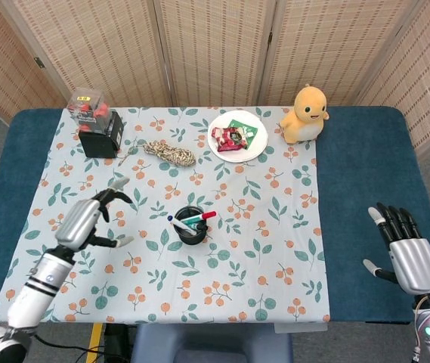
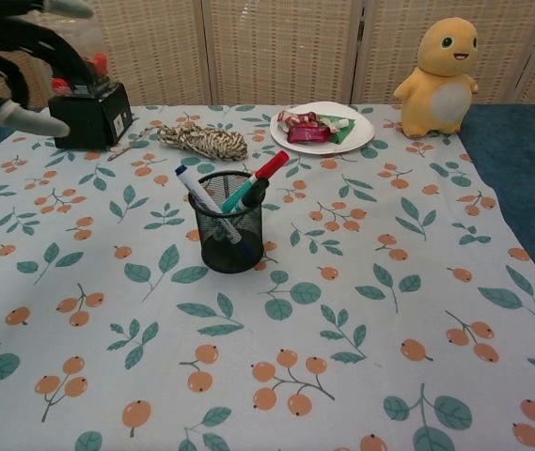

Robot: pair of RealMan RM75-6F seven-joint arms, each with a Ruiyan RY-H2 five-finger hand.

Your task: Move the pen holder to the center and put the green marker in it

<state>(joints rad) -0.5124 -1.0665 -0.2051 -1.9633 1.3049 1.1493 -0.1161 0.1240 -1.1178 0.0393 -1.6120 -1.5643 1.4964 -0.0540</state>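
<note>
I see the green marker [image 2: 244, 191], red-capped, leaning inside the black mesh pen holder [image 2: 228, 235] among other pens, with my left hand [image 1: 86, 220] and right hand [image 1: 409, 258] both spread and holding nothing.

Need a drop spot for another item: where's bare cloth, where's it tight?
Free: the tablecloth right of the pen holder, below the yellow duck toy; also its near edge. Crowded: the far side, with black box, rope coil and plate.

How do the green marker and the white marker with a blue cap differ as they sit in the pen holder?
The green marker has a red cap and leans right; the white marker has a blue cap and leans left. Both stand tilted in the black mesh pen holder, caps up, held by neither hand.
</note>
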